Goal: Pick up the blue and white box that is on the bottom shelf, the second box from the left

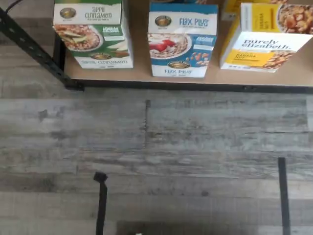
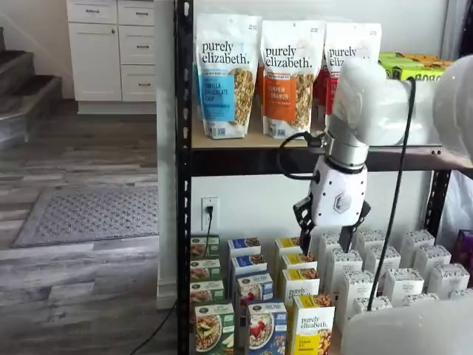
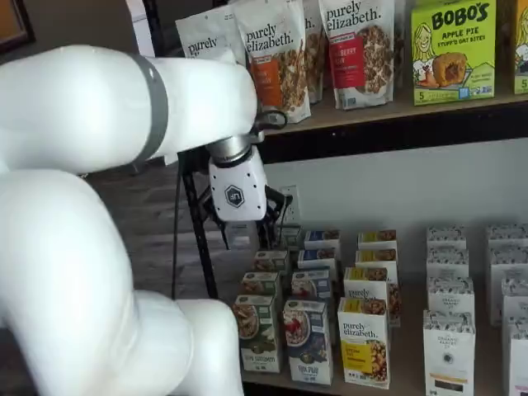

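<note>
While the white arm [image 3: 91, 206] fills much of one shelf view, we see the bottom shelf [image 1: 195, 81] carrying rows of small boxes. The gripper [image 2: 332, 225] hangs in front of the rack, well above the front row, its black fingers spread wide and holding nothing. The blue and white box [image 2: 266, 329] stands at the shelf's front edge, below and left of the gripper, between a green-trimmed box [image 2: 213, 328] and a yellow-bottomed box [image 2: 312, 328].
</note>
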Controlling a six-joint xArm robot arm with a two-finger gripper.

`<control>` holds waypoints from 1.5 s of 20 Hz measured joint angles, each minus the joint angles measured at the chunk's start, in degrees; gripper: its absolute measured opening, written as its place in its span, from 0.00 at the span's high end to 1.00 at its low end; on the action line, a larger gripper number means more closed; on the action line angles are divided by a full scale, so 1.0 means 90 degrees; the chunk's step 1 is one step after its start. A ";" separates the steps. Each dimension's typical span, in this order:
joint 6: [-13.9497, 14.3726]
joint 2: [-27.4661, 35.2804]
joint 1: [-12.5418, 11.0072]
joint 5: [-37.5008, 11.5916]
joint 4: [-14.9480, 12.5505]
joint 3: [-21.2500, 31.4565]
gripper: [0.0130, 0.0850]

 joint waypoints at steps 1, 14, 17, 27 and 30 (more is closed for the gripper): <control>-0.0022 0.0049 -0.0010 -0.0081 0.0024 0.0050 0.00; 0.0132 0.1148 0.0183 -0.2107 -0.0038 0.0901 0.00; 0.0160 0.1518 0.0242 -0.2470 -0.0010 0.0950 0.00; 0.0180 0.2908 0.0376 -0.3874 0.0069 0.0943 0.00; 0.0197 0.3384 0.0390 -0.4244 0.0049 0.0844 0.00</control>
